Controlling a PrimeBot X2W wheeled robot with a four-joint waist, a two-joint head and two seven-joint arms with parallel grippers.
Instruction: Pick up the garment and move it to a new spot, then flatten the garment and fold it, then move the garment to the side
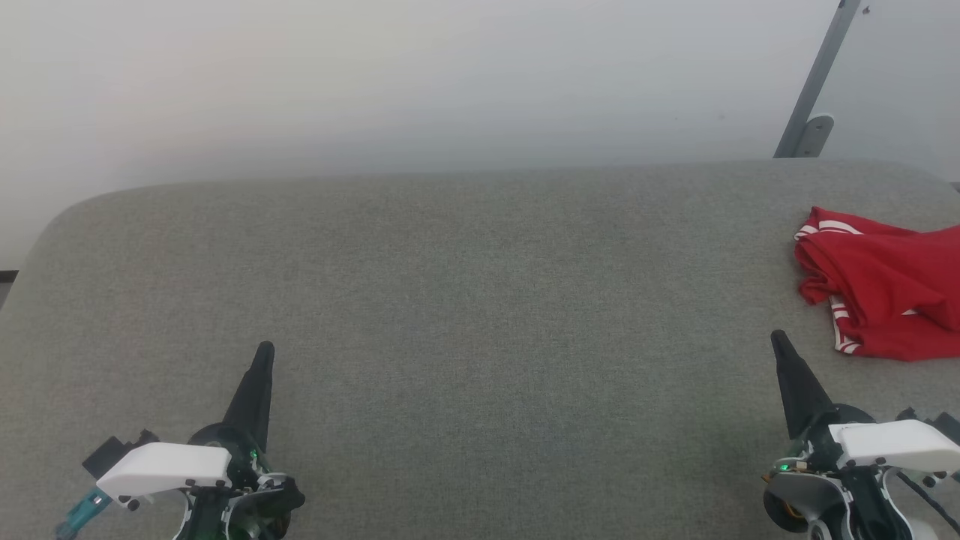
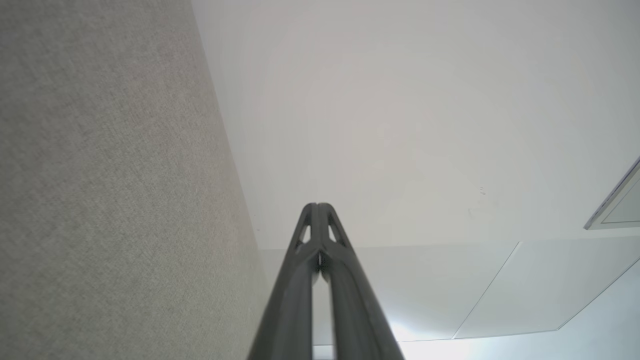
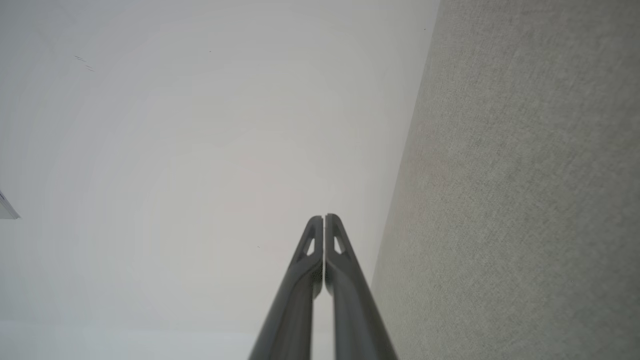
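Head downward, wrists along shared surface [image 1: 480, 285]

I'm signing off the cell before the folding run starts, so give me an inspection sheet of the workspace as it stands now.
Surface: grey woven fabric top, flat, with rounded far corners.
Job's things: garment, red with white striped trim, crumpled in a heap on the robot's right, partly cut off by the head view's edge.
Clutter: nothing seen.
Grippers: left gripper and right gripper both shut, fingers together, holding nothing, at the near side and apart from the garment.
Cables: thin dark cable by the right gripper's wrist.
Surroundings: pale wall; grey metal bar leaning at the upper right.
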